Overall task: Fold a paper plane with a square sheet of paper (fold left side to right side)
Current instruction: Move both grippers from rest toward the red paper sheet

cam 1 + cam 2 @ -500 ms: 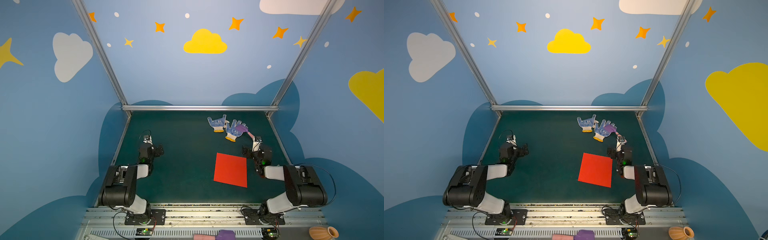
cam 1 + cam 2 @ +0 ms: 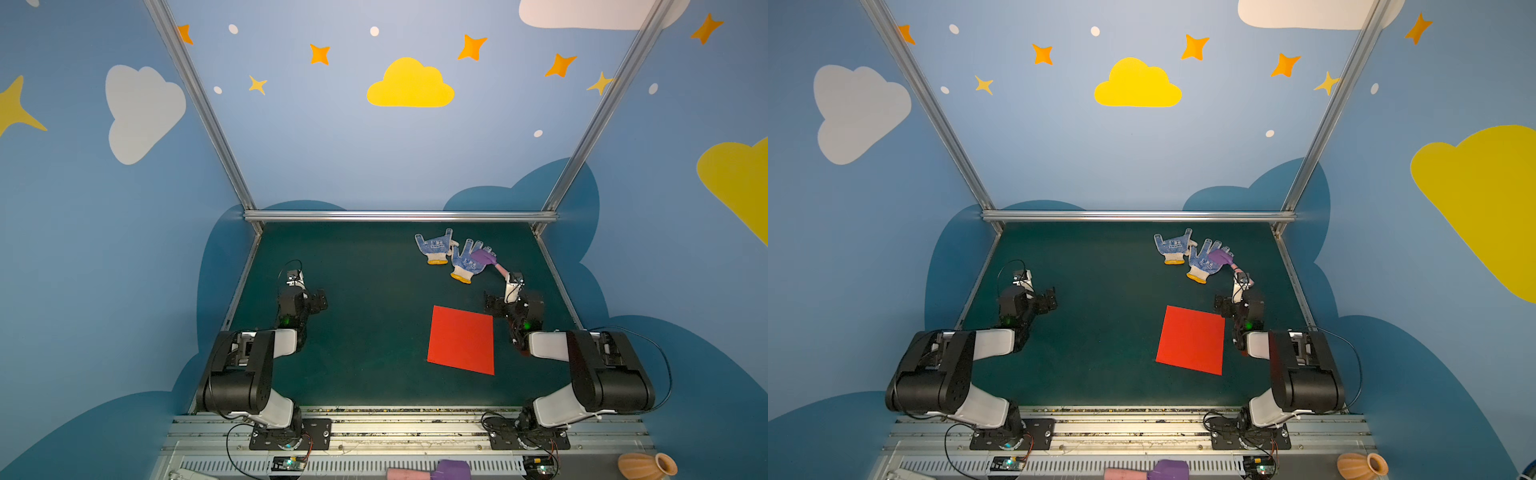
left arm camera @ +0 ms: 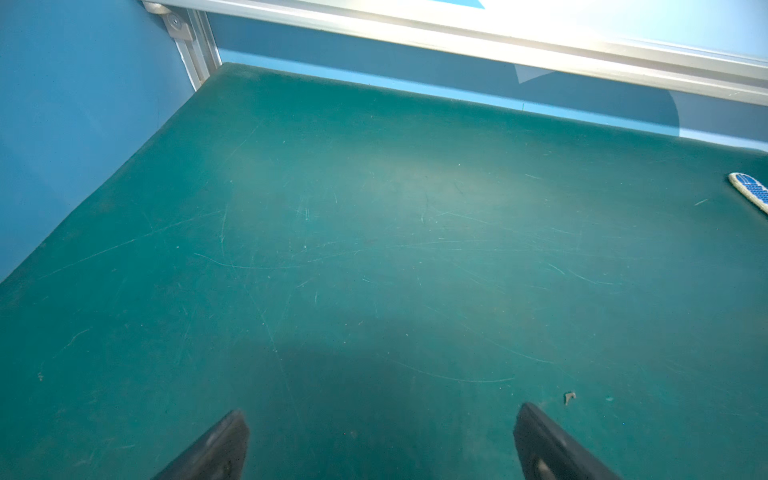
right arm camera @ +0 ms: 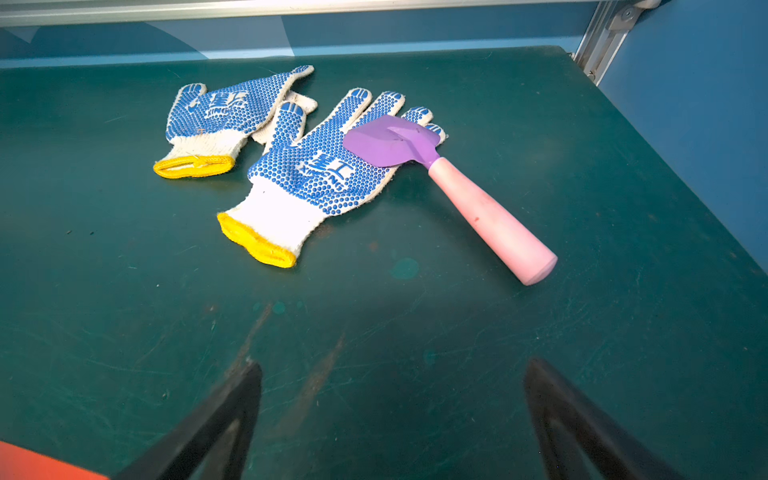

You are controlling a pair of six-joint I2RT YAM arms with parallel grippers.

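A dark green desk (image 2: 374,340) is seen from above inside a booth with blue walls painted with clouds and stars, and one black-and-white robot arm stands at each near corner. With twelve o'clock at the far wall, the square sheet of paper (image 2: 461,340) lies flat and unfolded at about four o'clock from the middle of the desk. It is bright red and turned slightly, so its edges are not square to the desk's edges. It shows the same way in both top views (image 2: 1191,340). The left fingers (image 2: 319,300) are spread wide open and hold nothing. They sit at about nine o'clock, well apart from the sheet, and the left wrist view shows only bare, scratched desk between them. The right fingers (image 2: 493,303) are also spread wide open and hold nothing. They hang just beside the sheet's far right corner, at about one o'clock from the sheet's middle. Whether they touch the paper cannot be told, and only a sliver of red (image 4: 33,461) shows at the edge of the right wrist view. At about one o'clock on the desk, near the far wall, two white gloves (image 4: 320,174) with blue dots and yellow cuffs lie palm up, their fingers overlapping. A toy tool (image 4: 490,216) with a pink handle rests its purple head on the fingers of the nearer glove, its handle pointing toward the right arm. Off the desk, an orange vase (image 2: 646,465) lies on its side beyond the front rail at about four o'clock.
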